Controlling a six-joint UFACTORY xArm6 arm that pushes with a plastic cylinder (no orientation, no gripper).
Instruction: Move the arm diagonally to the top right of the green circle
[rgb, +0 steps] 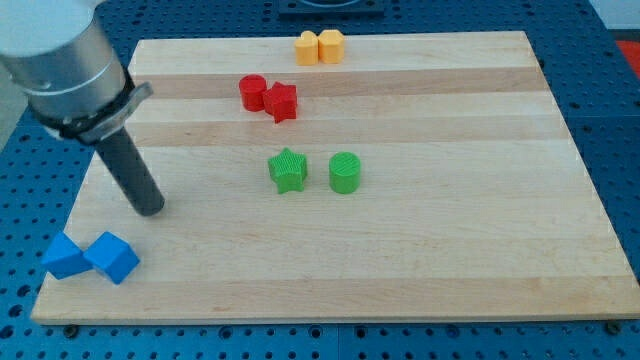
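Near the wooden board's left edge, my tip is seen, well apart from the green cylindrical circle block beside the green star block; no pincer is fitted.

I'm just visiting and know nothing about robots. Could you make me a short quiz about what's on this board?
1. True or false: my tip touches the green circle.
2. Which block sits just left of the green circle? A) red star B) green star C) blue cube
3. Fill in: the two ____ blocks lie at the view's top edge.

Key:
1. False; it stands far to the view's left.
2. B, the green star.
3. Yellow.
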